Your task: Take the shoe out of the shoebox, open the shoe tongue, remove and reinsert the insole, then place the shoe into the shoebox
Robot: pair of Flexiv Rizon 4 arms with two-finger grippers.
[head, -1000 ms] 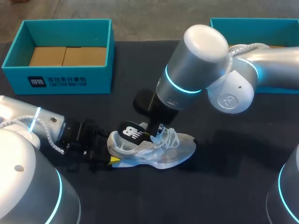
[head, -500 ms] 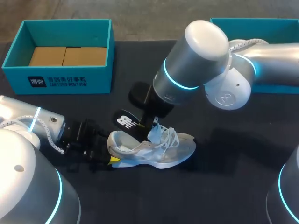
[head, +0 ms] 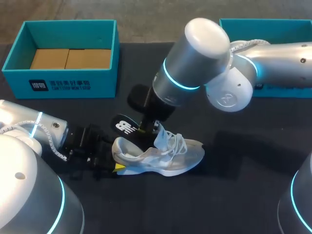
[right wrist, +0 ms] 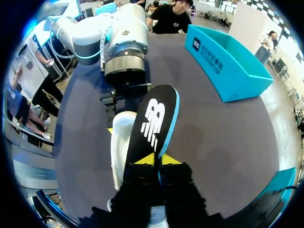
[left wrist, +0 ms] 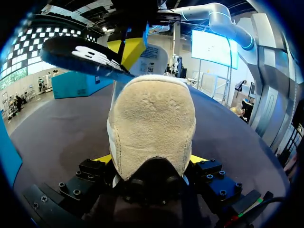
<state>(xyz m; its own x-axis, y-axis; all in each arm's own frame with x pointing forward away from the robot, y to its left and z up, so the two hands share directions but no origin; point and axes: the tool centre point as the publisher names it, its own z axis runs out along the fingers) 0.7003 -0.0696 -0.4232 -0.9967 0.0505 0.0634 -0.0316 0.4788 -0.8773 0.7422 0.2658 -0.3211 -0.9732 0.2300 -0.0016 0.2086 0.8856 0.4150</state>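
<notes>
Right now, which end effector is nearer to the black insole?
Right. The right end effector is shut on the insole, holding it over the shoe; the left end effector grips the shoe's heel, beneath the insole.

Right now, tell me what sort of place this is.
Probably a robot manipulation test bench: my left arm and right arm work over a black table that carries a white shoe, its black insole and a teal shoebox.

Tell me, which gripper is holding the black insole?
The right gripper: it pinches the side edge of the insole, held over the shoe. The left gripper clamps the shoe's heel instead.
</notes>
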